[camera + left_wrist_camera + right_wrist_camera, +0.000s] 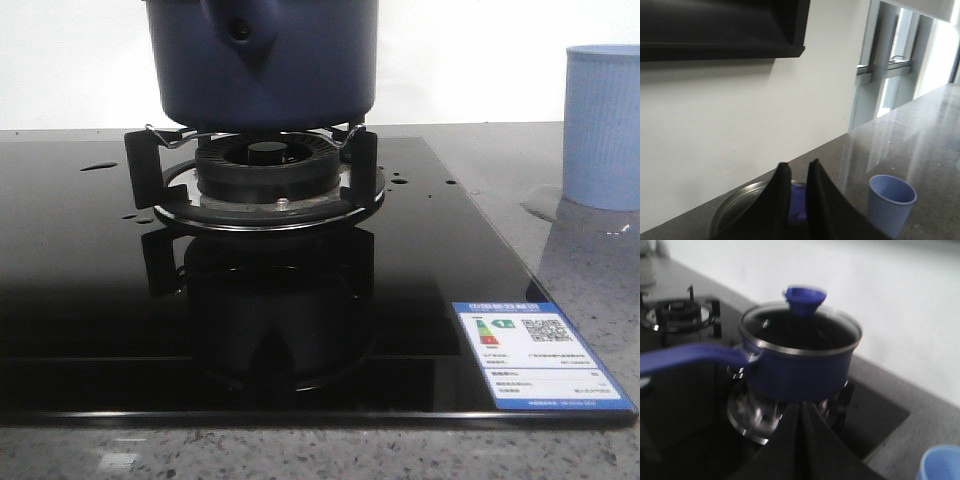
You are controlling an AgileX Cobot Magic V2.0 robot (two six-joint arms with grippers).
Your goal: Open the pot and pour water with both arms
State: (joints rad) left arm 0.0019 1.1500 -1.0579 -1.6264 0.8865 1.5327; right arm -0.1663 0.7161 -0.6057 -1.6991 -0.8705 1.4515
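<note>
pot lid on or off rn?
On. In the right wrist view the glass lid sits flush inside the pot rim, its blue knob upright.

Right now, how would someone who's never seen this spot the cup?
Find the black glass hob with the navy pot on its burner. On the grey counter just right of it stands the cup: pale blue, ribbed, handleless, far lighter than the pot.

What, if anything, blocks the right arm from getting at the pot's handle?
Probably nothing, so likely yes. The handle sticks out from the pot over the hob with open space around it. The right gripper faces the pot's side, apparently shut, so it would need to shift across and open.
</note>
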